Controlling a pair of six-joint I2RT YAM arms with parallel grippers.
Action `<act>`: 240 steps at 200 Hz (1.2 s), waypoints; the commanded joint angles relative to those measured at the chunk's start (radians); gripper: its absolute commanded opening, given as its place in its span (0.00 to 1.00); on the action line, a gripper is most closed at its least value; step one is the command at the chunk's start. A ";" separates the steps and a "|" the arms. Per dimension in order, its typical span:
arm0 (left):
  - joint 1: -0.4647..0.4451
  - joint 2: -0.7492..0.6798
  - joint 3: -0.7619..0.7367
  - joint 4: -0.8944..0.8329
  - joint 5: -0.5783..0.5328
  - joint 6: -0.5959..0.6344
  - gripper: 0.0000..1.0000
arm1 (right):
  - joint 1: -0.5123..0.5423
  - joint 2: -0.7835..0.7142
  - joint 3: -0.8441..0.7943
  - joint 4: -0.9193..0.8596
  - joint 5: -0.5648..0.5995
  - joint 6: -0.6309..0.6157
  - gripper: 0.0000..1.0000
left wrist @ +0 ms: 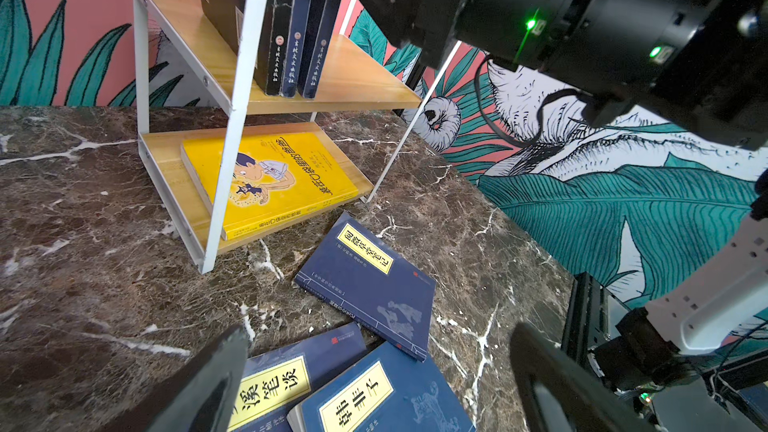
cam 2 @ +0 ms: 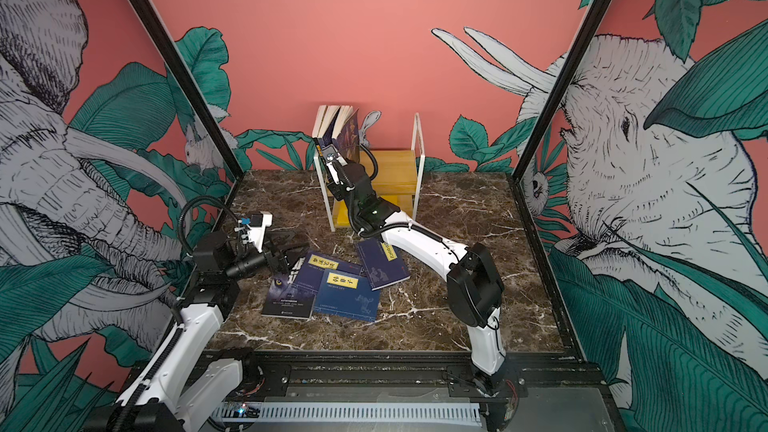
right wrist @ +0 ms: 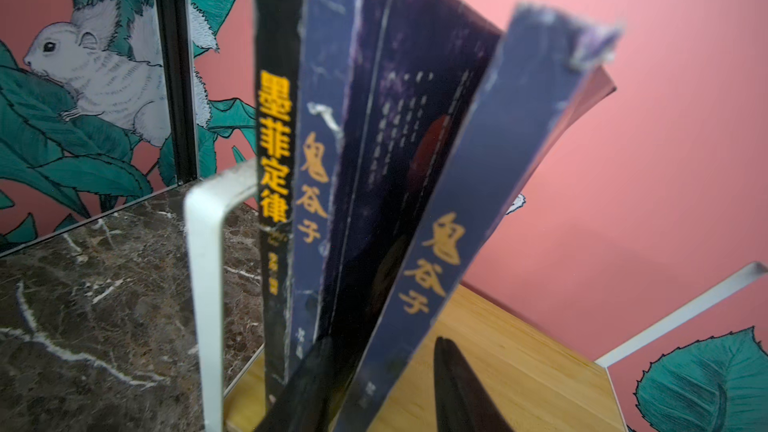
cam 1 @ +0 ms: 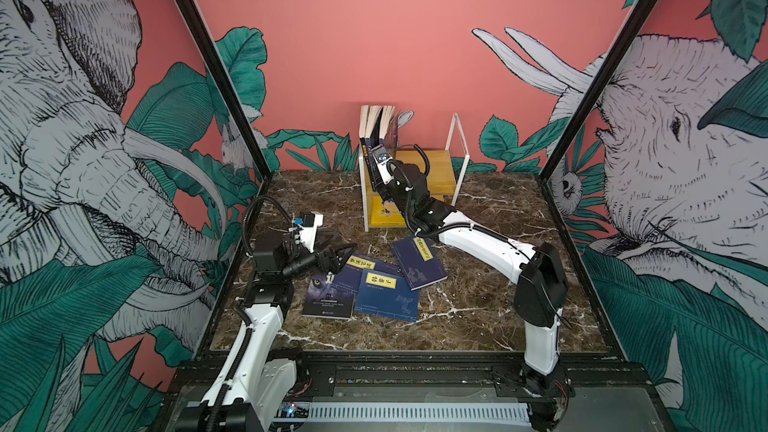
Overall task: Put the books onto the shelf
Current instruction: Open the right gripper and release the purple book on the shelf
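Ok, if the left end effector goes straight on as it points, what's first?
Likely the navy book nearest the shelf, which sits ahead of the open left end effector in its wrist view. Height is unclear; it might pass over to the shelf.

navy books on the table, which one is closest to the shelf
The rightmost navy book, lying slantwise just in front of the shelf; the other two overlap farther from it, beside the wolf-eyes book.

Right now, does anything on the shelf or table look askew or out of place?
On the upper board of the shelf, the rightmost purple-blue book leans away from its upright neighbours, its cover curling, straddled by the open right tool. Four books lie jumbled on the table.
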 commanded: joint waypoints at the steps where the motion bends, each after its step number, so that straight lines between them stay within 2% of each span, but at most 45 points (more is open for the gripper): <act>1: 0.006 -0.011 -0.002 -0.005 0.007 0.021 1.00 | 0.012 -0.066 -0.027 -0.040 -0.088 -0.010 0.48; 15: 0.007 -0.017 -0.005 0.000 0.008 0.017 0.99 | 0.011 -0.082 -0.046 -0.054 -0.128 -0.017 0.51; 28: 0.009 -0.023 -0.010 0.010 0.017 0.009 1.00 | 0.012 -0.087 -0.047 -0.052 -0.119 -0.030 0.51; 63: 0.017 -0.023 -0.001 -0.010 0.004 0.021 1.00 | 0.010 -0.066 0.055 -0.099 -0.115 -0.066 0.51; 101: 0.017 -0.030 -0.001 -0.015 0.008 0.025 0.99 | 0.006 -0.032 0.141 -0.148 -0.119 -0.094 0.46; 186: 0.020 -0.037 -0.009 -0.005 0.011 0.018 1.00 | 0.004 0.015 0.294 -0.265 -0.216 -0.165 0.40; 240: 0.023 -0.041 -0.008 -0.008 0.013 0.019 1.00 | 0.004 -0.012 0.291 -0.348 -0.279 -0.124 0.39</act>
